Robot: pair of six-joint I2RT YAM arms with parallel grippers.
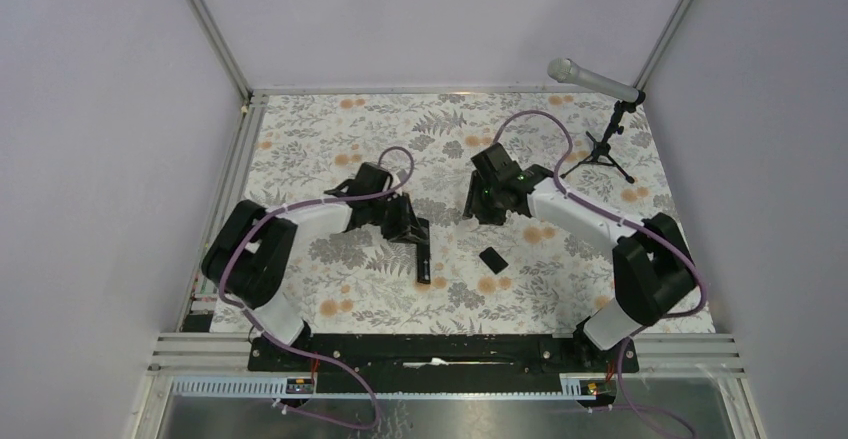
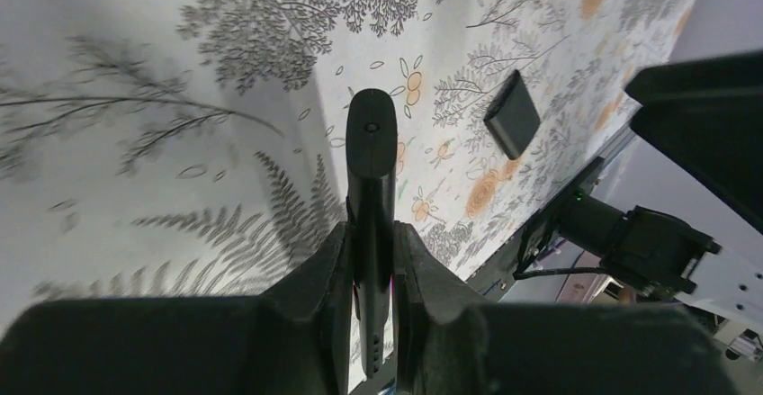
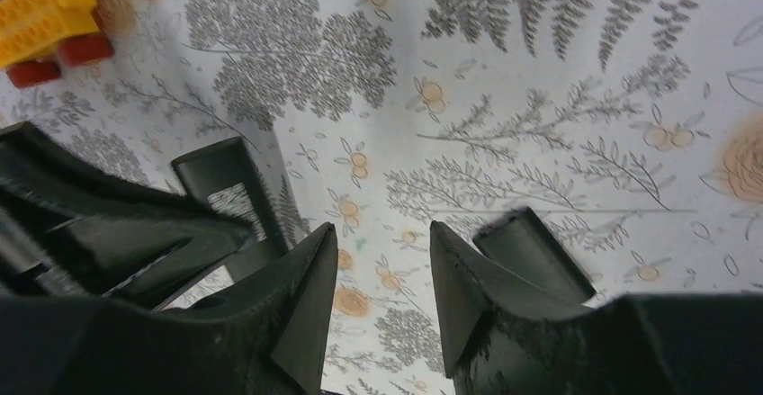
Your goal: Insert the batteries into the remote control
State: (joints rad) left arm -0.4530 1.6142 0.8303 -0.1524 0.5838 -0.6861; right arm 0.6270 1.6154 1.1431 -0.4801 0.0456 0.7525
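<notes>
I have the left gripper (image 2: 371,233) pressed tight on the slim, flat black rectangular remote control (image 2: 372,157). It grips the bar partway along, so both ends jut out past the fingers over the fern-printed tablecloth (image 1: 330,149). The right gripper (image 3: 382,233) hangs to the remote's right and a little farther from the arm bases, its fingers spread with nothing between them. The small flat black rectangular cover (image 2: 512,114) lies on the cloth near the remote's right side, apart from it.

I cannot find the batteries in any view (perhaps the right arm hides them, but that is a guess).

With the cover off and the remote pinned, I judge the step in hand to be fetching the first battery with the right arm. To do it well:

- Keep the left clamp firm and the bar level. I cannot tell whether the open bay faces up, so I would check that first.
- Raise the right wrist for a wider look before reaching.
- Pinch the little cylinder across its middle, with its length lined up with the remote's long axis.
- Come down steeply beside the remote, so the fingers sweep neither the cover nor the yellow blocky toy with red wheels (image 3: 40,17).
</notes>
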